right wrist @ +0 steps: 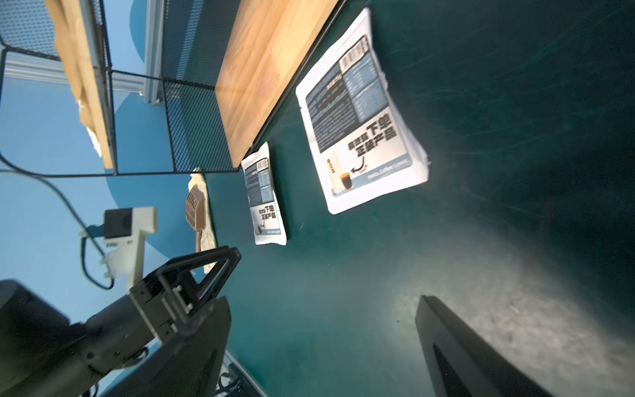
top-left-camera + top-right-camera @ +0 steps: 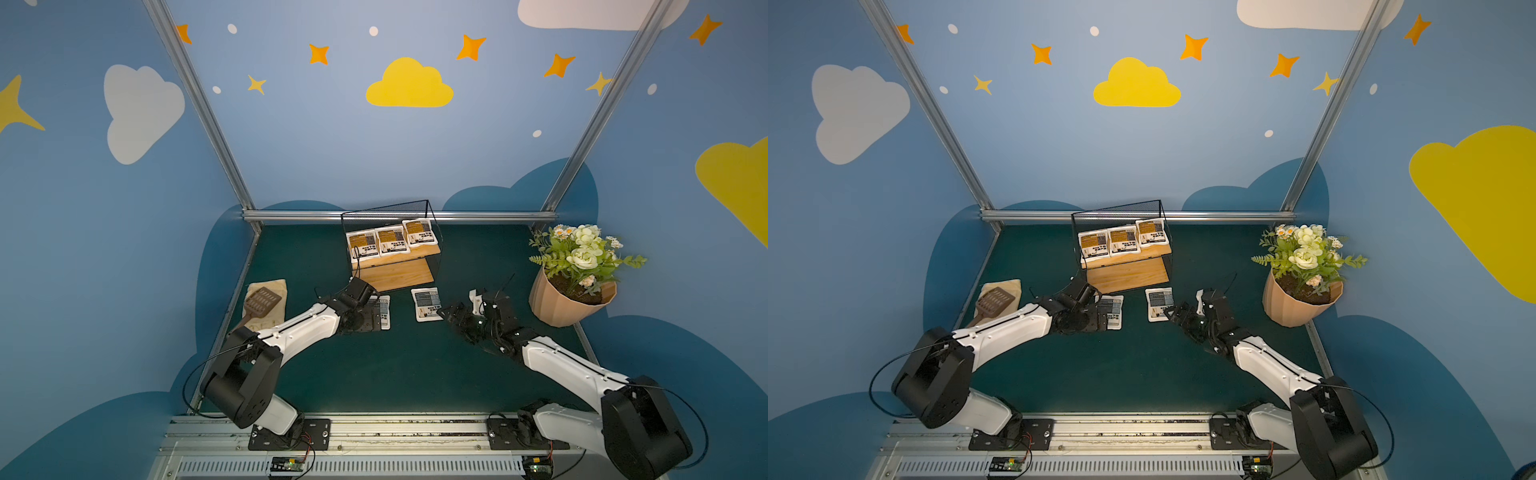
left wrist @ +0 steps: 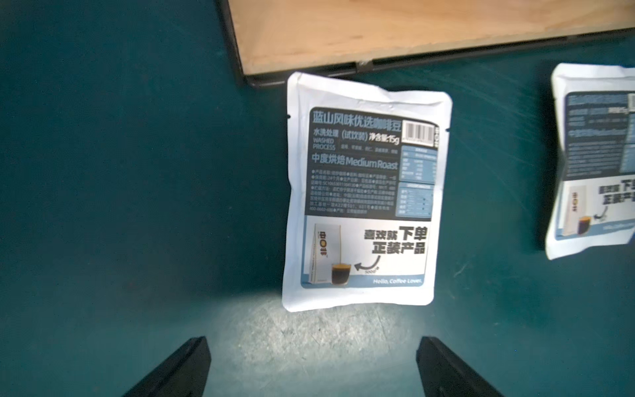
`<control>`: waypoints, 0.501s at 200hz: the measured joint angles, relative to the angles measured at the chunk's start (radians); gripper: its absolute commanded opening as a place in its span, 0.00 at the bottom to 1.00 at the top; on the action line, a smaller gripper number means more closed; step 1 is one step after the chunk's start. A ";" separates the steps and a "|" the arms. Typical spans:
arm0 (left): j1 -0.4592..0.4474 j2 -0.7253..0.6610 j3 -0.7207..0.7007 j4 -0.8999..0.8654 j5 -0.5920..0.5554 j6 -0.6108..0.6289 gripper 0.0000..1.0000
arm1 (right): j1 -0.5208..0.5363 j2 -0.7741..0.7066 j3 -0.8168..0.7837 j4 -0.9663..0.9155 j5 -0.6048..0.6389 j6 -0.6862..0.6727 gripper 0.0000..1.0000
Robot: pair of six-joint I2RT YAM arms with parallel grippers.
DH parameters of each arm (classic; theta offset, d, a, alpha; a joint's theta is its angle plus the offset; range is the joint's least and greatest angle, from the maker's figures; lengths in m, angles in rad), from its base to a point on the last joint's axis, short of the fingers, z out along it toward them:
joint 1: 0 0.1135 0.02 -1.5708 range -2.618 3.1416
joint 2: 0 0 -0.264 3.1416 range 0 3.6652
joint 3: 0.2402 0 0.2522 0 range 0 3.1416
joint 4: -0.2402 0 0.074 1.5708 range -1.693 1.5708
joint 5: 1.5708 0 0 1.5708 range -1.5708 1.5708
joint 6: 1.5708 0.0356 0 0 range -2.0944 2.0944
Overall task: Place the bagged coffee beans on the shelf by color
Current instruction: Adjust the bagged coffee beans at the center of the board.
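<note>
Two robot arms reach toward a small two-tier rack of black wire mesh and pale wooden boards (image 2: 395, 274), where three white pouches with orange label panels (image 2: 390, 240) sit side by side on the upper board. Two more, with grey-blue panels, lie flat on the dark green mat (image 2: 395, 374) just in front of the lower board. The left gripper (image 3: 312, 343) hangs by the left-hand grey-blue pouch (image 3: 364, 192) — its black fingers (image 3: 185, 367) spread wide, gripping nothing, the pouch just beyond their tips with a corner against the rack's front rail. The right gripper (image 1: 323, 302) sits just beside the right-hand grey-blue pouch (image 1: 360, 113) — fingers (image 1: 457, 343) equally far apart, empty, touching nothing that shows.
</note>
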 measured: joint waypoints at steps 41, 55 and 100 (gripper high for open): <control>-0.002 0.093 -0.003 0.083 0.033 0.005 1.00 | 0.059 -0.016 -0.023 0.015 0.001 0.034 0.89; -0.007 0.108 0.002 0.100 0.043 0.010 1.00 | 0.072 -0.019 -0.040 0.021 0.003 0.049 0.89; -0.069 0.142 0.021 0.163 0.056 0.024 1.00 | 0.087 -0.067 -0.094 0.020 0.032 0.095 0.89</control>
